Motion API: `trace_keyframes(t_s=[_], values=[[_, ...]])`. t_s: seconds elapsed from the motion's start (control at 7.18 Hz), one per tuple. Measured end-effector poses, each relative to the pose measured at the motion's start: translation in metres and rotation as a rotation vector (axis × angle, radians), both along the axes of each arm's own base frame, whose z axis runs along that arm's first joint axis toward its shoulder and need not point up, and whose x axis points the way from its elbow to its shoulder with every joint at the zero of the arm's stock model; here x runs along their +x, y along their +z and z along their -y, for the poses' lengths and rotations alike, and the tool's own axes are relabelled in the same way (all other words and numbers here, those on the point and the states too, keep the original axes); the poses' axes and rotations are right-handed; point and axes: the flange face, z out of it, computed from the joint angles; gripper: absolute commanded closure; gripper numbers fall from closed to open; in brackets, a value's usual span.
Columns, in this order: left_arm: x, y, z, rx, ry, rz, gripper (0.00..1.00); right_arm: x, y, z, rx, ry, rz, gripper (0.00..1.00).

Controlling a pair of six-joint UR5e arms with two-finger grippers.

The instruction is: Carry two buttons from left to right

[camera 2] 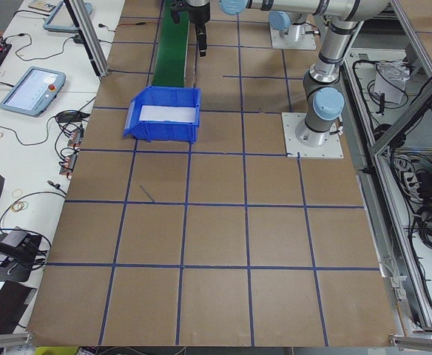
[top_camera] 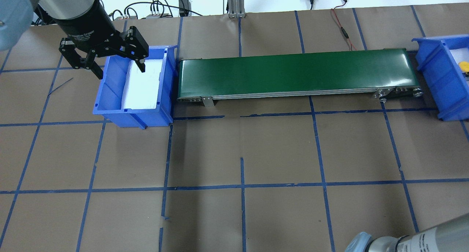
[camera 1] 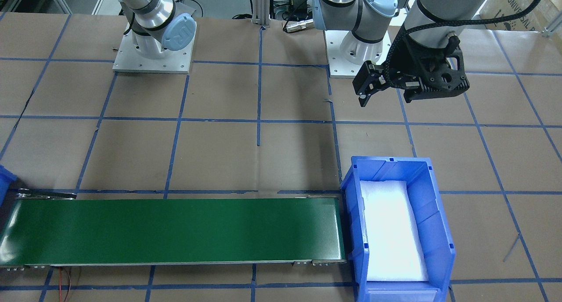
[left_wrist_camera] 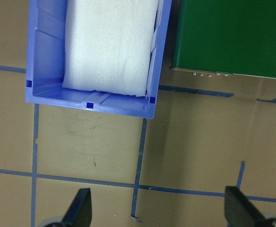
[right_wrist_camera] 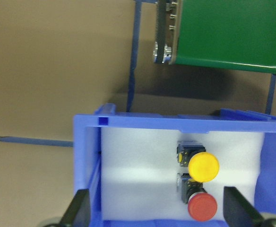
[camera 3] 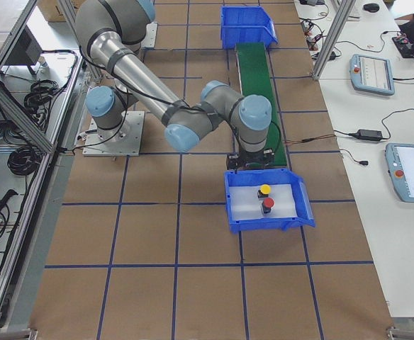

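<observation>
The yellow button (right_wrist_camera: pixel 203 166) and the red button (right_wrist_camera: pixel 202 206) stand side by side on white foam in the right blue bin (right_wrist_camera: pixel 88 156). They also show in the exterior right view, yellow (camera 3: pixel 264 189) and red (camera 3: pixel 267 204). My right gripper (right_wrist_camera: pixel 158 215) hangs open and empty above this bin, apart from the buttons. My left gripper (top_camera: pixel 110 67) is open and empty, high over the table beside the left blue bin (top_camera: pixel 135 109). That bin holds only white foam (left_wrist_camera: pixel 109 47).
A green conveyor belt (top_camera: pixel 293 72) runs between the two bins and carries nothing. Brown paper with blue tape lines covers the table. Both arm bases (camera 1: pixel 151 52) stand at the robot's side of the table.
</observation>
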Motion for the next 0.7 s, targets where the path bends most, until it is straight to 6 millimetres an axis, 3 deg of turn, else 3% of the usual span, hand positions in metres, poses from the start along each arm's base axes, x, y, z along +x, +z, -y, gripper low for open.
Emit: trace_keyframes(t_s=[0.14,0.28,0.7], values=[[0.0,0.0,0.0,-0.001,0.0,-0.001,0.0,0.018,0.032,-0.024,0.027,-0.007,-0.028,0.0],[0.0,0.001,0.0,-0.001,0.0,-0.001,0.0,0.031,0.049,-0.043,0.054,-0.014,-0.05,0.0],[0.0,0.001,0.0,0.001,0.0,0.001,0.0,0.064,0.065,-0.069,0.097,-0.124,-0.07,0.0]])
